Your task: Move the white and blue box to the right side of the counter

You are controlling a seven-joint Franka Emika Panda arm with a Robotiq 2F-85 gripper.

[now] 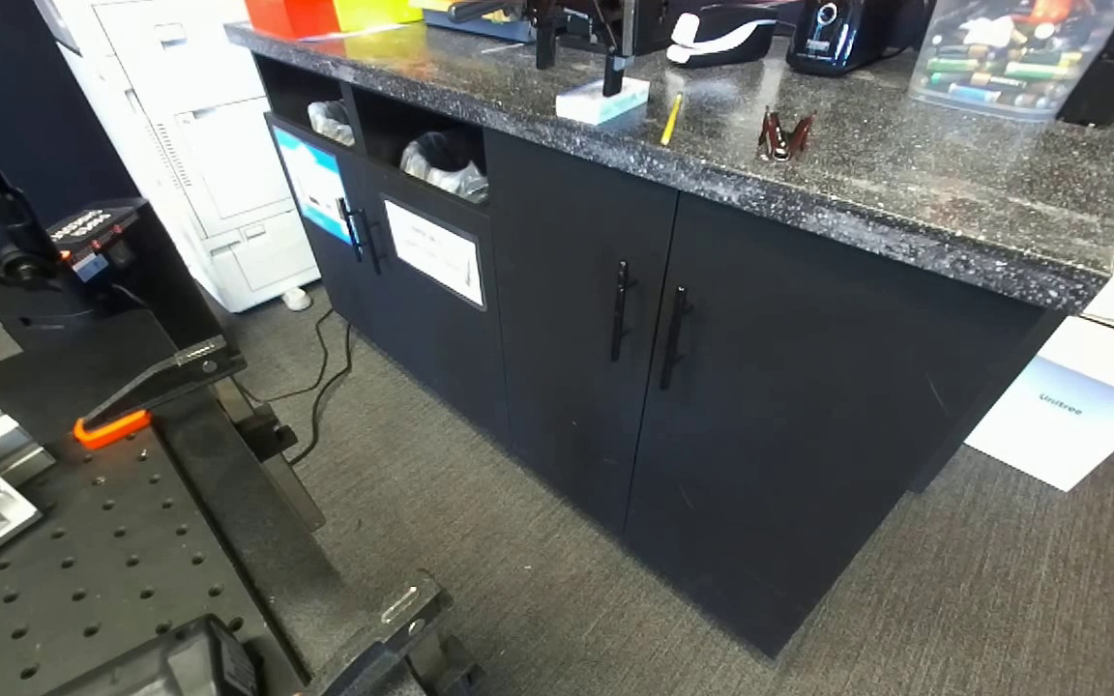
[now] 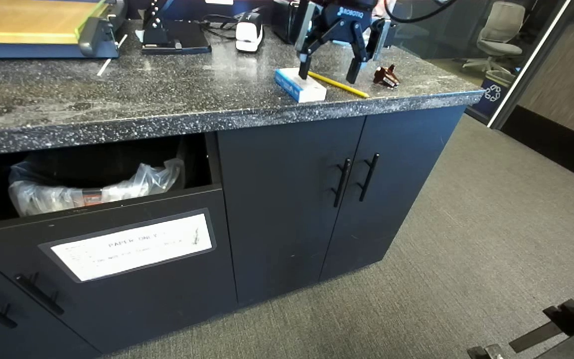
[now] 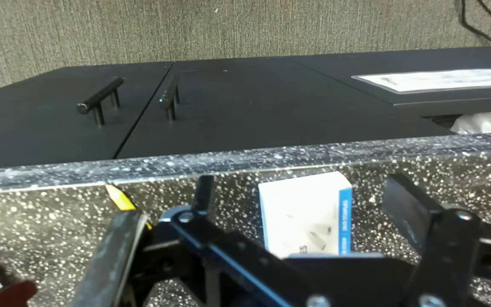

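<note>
Spread wide and gripping nothing, the hand [image 2: 328,78] hangs over the white and blue staple box [image 3: 303,213], which lies just in from the front edge of the counter [image 2: 192,89], well short of the front right corner. The move turns on its lie: the long axis runs front to back, about square to the front edge, and in the wrist view the box shows within the hand's span — so closing should take it across the narrow width. How much lower the hand must go I cannot tell. Toward the right end, a yellow pencil [image 2: 339,84] lies close by the box and a staple remover [image 2: 385,77] sits beyond it; lifting over both seems wiser than sliding. Past them, bare counter runs to the right edge — room enough, I judge, if kept off the front edge.
</note>
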